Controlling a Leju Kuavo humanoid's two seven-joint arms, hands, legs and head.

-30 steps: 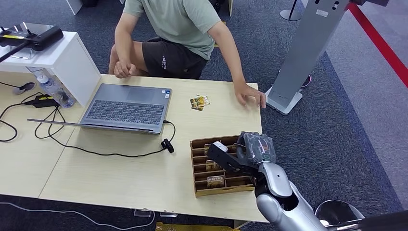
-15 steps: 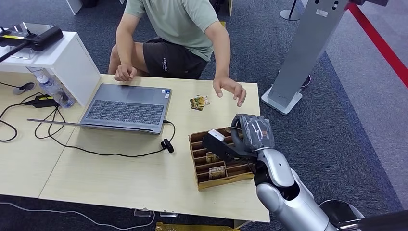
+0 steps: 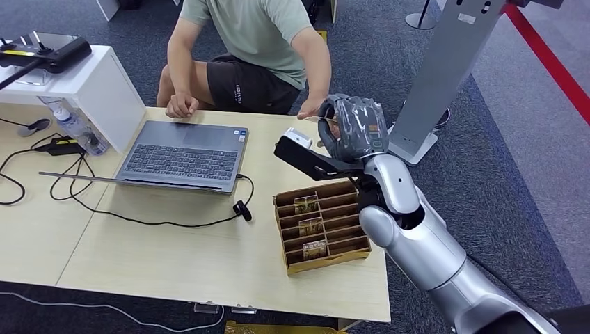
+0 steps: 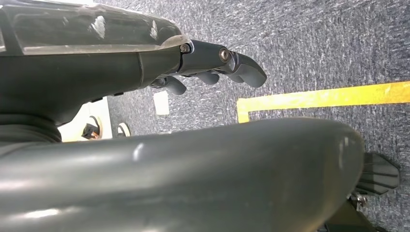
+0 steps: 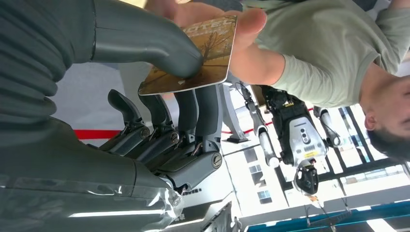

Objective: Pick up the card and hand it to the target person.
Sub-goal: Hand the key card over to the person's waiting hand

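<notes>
Risen from over the tray [image 3: 323, 261] toward twelve o'clock, right hand [image 3: 351, 129] now at the bench's [image 3: 174, 257] far edge, beside the person's hand [image 3: 309, 110], itself drawn back from the bench corner to meet it. Arm stretched forward, probably to bring the card within the person's reach. Right hand clamped on the card [image 5: 193, 60]: thumb [image 5: 145, 36] pressing one face, darker fingers [image 5: 193, 116] backing the other, free end pointing outward. Person's fingertips touching that free end already, so likely mid-handover. Left hand [image 4: 212, 63] hanging over carpet, fingers open, holding nothing. More cards standing in the tray's slots, one pair lying on the bench near the laptop [image 3: 181, 153].
</notes>
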